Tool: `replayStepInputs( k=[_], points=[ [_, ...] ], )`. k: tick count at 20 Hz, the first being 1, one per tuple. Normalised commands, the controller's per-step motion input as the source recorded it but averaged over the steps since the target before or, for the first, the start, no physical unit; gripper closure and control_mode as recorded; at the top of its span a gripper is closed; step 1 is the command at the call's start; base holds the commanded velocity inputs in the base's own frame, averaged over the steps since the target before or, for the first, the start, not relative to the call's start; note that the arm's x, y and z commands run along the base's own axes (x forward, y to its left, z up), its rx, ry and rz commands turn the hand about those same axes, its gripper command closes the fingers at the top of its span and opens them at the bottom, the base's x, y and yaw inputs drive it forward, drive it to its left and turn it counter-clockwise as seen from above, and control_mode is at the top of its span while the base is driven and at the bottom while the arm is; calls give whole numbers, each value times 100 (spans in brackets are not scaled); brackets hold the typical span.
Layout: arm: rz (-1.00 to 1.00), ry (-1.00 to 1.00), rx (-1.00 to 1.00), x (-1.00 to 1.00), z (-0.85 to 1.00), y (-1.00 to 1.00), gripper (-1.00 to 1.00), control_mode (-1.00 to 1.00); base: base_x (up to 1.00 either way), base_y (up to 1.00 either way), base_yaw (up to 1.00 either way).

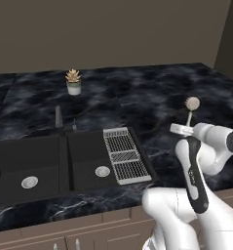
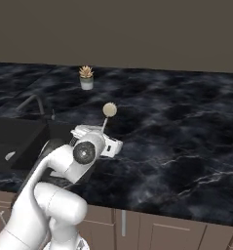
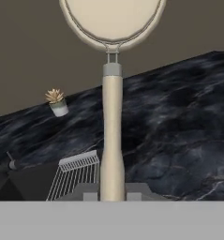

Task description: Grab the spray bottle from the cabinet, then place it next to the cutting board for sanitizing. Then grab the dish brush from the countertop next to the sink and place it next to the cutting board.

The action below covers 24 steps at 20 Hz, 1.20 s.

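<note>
the claw [image 3: 112, 191] is closed tight on the lower end of the brush [image 3: 112, 136] handle, one dark tip on each side of it. the brush is lifted off the counter [image 1: 152, 97], to the right of the sink [image 1: 64, 163]. its long axis runs straight out from the claw, standing near upright in the base views, with the round pale head [image 1: 191, 103] at the top, away from the hand.
</note>
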Motion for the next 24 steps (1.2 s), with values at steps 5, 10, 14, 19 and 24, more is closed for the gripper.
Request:
replayStepInputs(
  k=[5, 10, 14, 19, 24],
  points=[
    [0, -5, -8, -94, 64, 18, 100, -100, 0, 0, 0],
    [0, -5, -9, -100, 69, 14, 100, -100, 0, 0, 0],
    [0, -4, -9, -100, 46, 15, 100, -100, 0, 0, 0],
    [1, -23, -13, -100, 0, 28, 100, -100, 0, 0, 0],
    [0, -3, -3, -35, -1, 8, 100, 100, -1, 0, -11]
  ],
)
